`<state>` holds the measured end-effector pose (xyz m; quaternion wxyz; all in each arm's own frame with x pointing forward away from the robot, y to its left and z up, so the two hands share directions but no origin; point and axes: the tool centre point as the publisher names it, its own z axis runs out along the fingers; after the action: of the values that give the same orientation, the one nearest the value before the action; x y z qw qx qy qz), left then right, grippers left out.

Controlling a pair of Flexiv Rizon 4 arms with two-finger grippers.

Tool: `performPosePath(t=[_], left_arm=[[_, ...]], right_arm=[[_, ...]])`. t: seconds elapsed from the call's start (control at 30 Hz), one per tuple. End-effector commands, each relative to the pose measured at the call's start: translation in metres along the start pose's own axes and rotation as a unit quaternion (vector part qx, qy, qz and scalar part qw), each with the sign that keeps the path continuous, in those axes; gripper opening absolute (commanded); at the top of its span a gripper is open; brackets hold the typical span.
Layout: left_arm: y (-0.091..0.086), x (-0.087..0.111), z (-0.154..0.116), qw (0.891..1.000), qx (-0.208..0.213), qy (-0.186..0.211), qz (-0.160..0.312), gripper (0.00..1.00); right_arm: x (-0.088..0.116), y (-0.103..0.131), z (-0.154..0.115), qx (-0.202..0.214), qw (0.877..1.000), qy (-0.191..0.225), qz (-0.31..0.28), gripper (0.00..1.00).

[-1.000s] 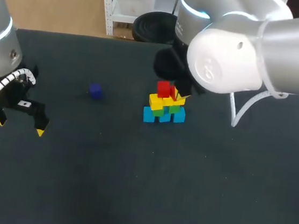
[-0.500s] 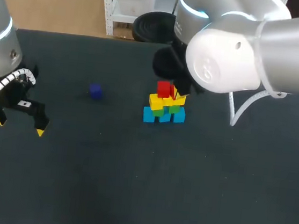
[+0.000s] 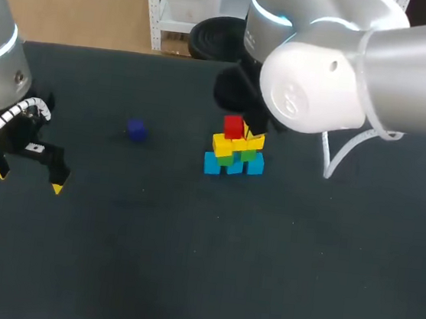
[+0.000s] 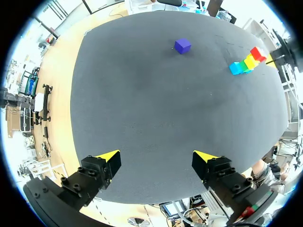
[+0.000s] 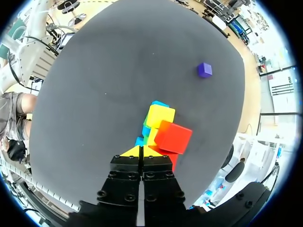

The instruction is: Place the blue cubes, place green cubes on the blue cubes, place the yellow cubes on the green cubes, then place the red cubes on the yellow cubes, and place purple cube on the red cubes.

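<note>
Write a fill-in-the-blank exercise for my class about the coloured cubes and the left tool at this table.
1. The lone cube, lying apart from the stack, is coloured ____.
2. The stack's bottom layer is ____.
3. The stack's topmost cube is ____.
4. The left tool has its fingers ____.

Missing words: purple; blue; red; open.

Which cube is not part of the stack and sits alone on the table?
The purple cube. It sits alone on the table, well apart from the stack that holds all the blue, green, yellow and red cubes.
</note>
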<state>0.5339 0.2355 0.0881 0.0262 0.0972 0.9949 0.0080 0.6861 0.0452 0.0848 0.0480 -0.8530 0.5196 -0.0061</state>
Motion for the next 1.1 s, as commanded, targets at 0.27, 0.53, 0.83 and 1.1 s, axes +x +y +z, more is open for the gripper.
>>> performPosePath(t=[0.27, 0.53, 0.83, 1.1], left_arm=[[0.000, -0.001, 0.001, 1.000, 0.001, 0.001, 0.001, 1.00], [0.000, -0.001, 0.001, 1.000, 0.001, 0.001, 0.001, 1.00], [0.000, -0.001, 0.001, 1.000, 0.001, 0.001, 0.001, 1.00], [0.000, -0.001, 0.001, 1.000, 0.001, 0.001, 0.001, 1.00]], right_arm=[[0.006, 0.001, -0.016, 0.027, 0.999, -0.015, 0.007, 0.00], [0.046, 0.011, -0.053, 0.093, 0.994, -0.006, 0.049, 1.00], [0.112, 0.025, -0.066, 0.107, 0.982, 0.036, 0.149, 1.00], [0.133, 0.039, -0.076, 0.118, 0.975, 0.052, 0.183, 1.00]])
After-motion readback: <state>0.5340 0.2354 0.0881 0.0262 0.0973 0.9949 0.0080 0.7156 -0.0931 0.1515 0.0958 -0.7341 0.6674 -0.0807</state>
